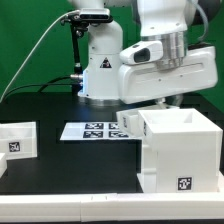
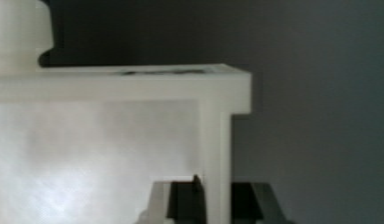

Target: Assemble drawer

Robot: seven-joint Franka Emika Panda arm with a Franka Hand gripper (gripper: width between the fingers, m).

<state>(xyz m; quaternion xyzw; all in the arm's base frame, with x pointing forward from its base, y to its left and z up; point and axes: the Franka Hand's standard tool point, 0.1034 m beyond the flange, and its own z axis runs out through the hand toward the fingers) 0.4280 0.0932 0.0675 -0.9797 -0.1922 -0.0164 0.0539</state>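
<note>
1. The drawer (image 1: 16, 139) sits on the desk (image 1: 70, 172) at the exterior view's left edge. It has a black-and-white tag (image 1: 14, 147) on its front, too small to read.
2. The cube (image 1: 178, 150) at the exterior view's right bears a similar tag low down.
3. The marker board (image 1: 93, 130) lies between them, farther back.
4. The jaws are nearly closed, pinching the cube's thin wall (image 2: 210, 150).
5. Bare desk separates drawer and cube.
</note>
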